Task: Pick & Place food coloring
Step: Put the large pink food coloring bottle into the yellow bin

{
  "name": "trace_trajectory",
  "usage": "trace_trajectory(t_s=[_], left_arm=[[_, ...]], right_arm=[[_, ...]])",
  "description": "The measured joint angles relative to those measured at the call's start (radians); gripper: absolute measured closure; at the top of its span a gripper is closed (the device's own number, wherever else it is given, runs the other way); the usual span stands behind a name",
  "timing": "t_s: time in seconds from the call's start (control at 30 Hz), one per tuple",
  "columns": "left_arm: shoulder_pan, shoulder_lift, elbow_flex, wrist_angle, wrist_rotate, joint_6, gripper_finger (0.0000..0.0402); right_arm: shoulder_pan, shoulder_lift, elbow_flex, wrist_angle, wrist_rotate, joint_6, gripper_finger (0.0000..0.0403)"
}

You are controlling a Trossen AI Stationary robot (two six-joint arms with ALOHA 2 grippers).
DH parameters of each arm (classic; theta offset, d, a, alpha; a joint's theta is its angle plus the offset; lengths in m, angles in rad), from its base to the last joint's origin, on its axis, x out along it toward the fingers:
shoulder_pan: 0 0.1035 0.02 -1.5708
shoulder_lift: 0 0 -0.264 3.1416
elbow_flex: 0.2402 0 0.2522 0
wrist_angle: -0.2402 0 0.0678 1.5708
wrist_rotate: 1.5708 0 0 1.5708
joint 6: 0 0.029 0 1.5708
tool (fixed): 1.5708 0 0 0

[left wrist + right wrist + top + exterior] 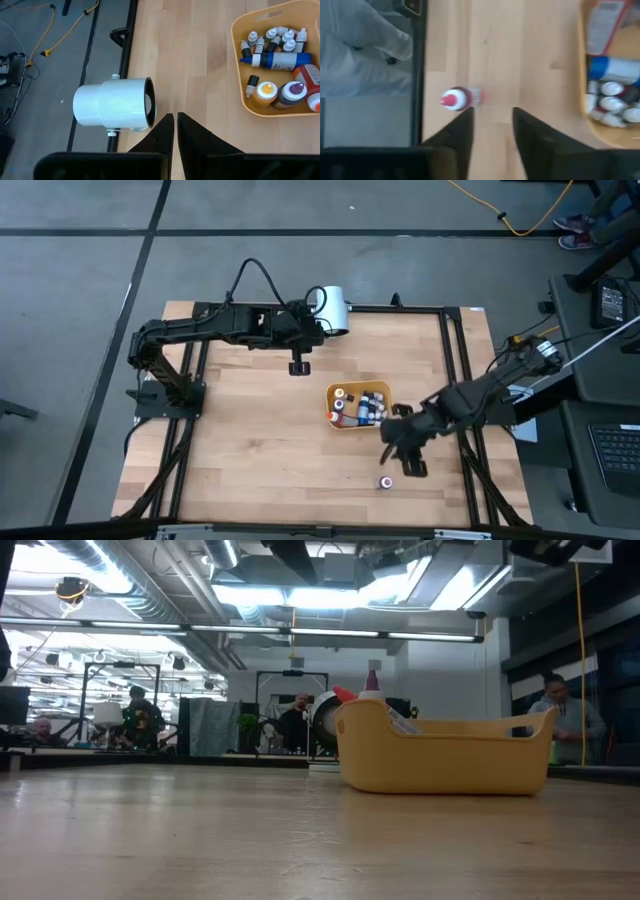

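Observation:
Several small food coloring bottles [362,406] [274,41] lie in the orange-yellow tray [334,418] [238,60] at the table's middle right, among bigger bottles. In the low view a few bottle tips [371,686] poke above the tray's wall [445,755]. One small bottle with a red cap [385,482] [459,98] stands alone on the wood near the front edge. My right gripper [400,461] [492,122] hovers open just above and beside it, with nothing between its fingers. My left gripper [298,368] [175,125] hangs shut over the far middle of the table, holding nothing.
A big white cylinder [335,310] [114,105] lies on its side at the table's far edge, close to my left gripper. Black frame rails [452,360] run along the table's sides. Bare wood [250,450] stretches left of the tray. People stand in the room beyond.

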Motion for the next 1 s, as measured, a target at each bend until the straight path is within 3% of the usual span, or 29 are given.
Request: trace_trajectory(t_s=[0.2, 0.37, 0.63, 0.83, 1.0], left_arm=[[0.0, 0.0, 0.0, 0.001, -0.002, -0.001, 0.0382], [0.0, 0.0, 0.0, 0.001, -0.001, 0.0, 0.0382], [0.0, 0.0, 0.0, 0.001, 0.006, 0.001, 0.0382], [0.0, 0.0, 0.0, 0.001, 0.009, 0.002, 0.0382], [0.0, 0.0, 0.0, 0.001, 0.009, 0.013, 0.0382]], right_arm=[[0.083, 0.087, 0.0, 0.052, 0.015, 0.063, 0.0162], [0.128, 0.174, 0.0, 0.086, 0.036, 0.087, 0.0108], [0.162, 0.257, 0.0, 0.209, 0.041, 0.129, 0.0094], [0.185, 0.328, 0.0, 0.207, 0.037, 0.131, 0.0094], [0.192, 0.332, 0.0, 0.204, 0.104, 0.131, 0.0094]])
